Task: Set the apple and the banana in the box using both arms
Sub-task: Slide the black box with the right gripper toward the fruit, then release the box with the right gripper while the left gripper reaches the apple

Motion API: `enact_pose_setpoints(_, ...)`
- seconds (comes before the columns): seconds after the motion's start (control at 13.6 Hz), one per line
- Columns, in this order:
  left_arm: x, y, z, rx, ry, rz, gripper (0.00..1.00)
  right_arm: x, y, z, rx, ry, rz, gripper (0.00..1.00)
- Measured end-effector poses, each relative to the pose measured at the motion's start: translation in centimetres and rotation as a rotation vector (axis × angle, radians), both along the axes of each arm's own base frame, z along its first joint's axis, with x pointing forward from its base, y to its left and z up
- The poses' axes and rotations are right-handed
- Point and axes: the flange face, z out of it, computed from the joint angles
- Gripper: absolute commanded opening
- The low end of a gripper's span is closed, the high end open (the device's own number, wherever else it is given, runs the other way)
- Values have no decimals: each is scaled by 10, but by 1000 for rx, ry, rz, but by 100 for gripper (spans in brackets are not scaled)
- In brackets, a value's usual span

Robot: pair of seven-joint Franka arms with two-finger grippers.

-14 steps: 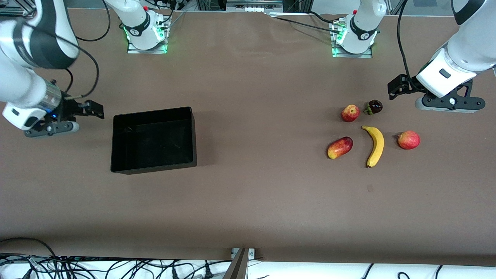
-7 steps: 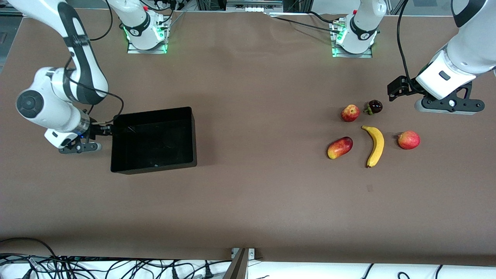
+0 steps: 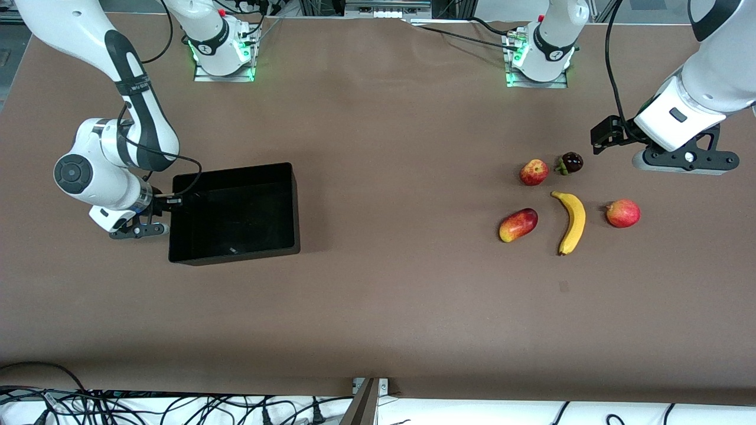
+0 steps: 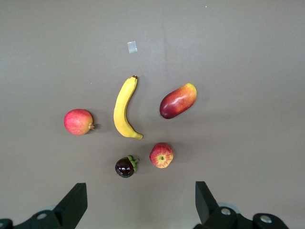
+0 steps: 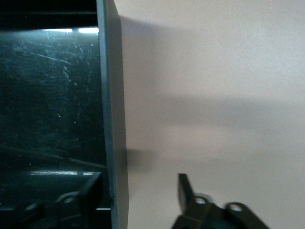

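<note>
The apple (image 3: 533, 172) and the banana (image 3: 570, 221) lie on the table toward the left arm's end, the banana nearer the front camera. Both show in the left wrist view, apple (image 4: 161, 155) and banana (image 4: 124, 109). My left gripper (image 3: 603, 137) hangs open and empty, high over the table beside the fruit (image 4: 140, 205). The black box (image 3: 236, 212) stands empty toward the right arm's end. My right gripper (image 3: 170, 202) is open and low at the box's end wall (image 5: 112, 95). One finger is inside the box and one outside (image 5: 138, 193).
A plain red round fruit (image 3: 622, 213), an elongated red-and-yellow fruit (image 3: 518, 225) and a dark purple fruit with a green stem (image 3: 571, 162) lie around the banana. A small mark (image 3: 563, 287) is on the brown table nearer the front camera.
My right arm has swung down and toward the box, bringing its gripper from beside the box to its end wall. The left arm has hardly moved. The fruit has not moved.
</note>
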Motion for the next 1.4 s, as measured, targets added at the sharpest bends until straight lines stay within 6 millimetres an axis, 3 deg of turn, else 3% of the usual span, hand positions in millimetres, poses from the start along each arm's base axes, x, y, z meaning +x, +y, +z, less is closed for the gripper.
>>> enact_pose_setpoints(0.07, 0, 0, 0, 0, 0, 0, 100, -1, 0, -1, 0, 3, 0, 0)
enact_pose_setpoints(0.37, -7, -22, -2, 14, 26, -37, 100, -1, 2, 0, 4, 3, 0, 0)
enact_pose_setpoints(0.51, -8, -23, -2, 28, 26, -40, 100, 1, 3, 6, 17, 16, -12, 0)
enact_pose_setpoints(0.66, -8, -22, -2, 31, 27, -38, 100, 11, 11, 24, 41, 37, -21, 0)
enact_pose_setpoints(0.81, -8, -22, -2, 31, 27, -38, 100, 28, 38, 52, 85, 41, -16, 0)
enact_pose_setpoints(0.95, -8, -22, -2, 31, 27, -38, 100, 41, 79, 79, 125, 29, -25, 0)
enact_pose_setpoints(1.1, -8, -23, -2, 31, 28, -40, 100, 43, 139, 98, 144, 19, -48, 0)
enact_pose_setpoints(1.4, -8, -23, -2, 31, 29, -41, 100, 10, 298, 103, 130, 28, -112, 0)
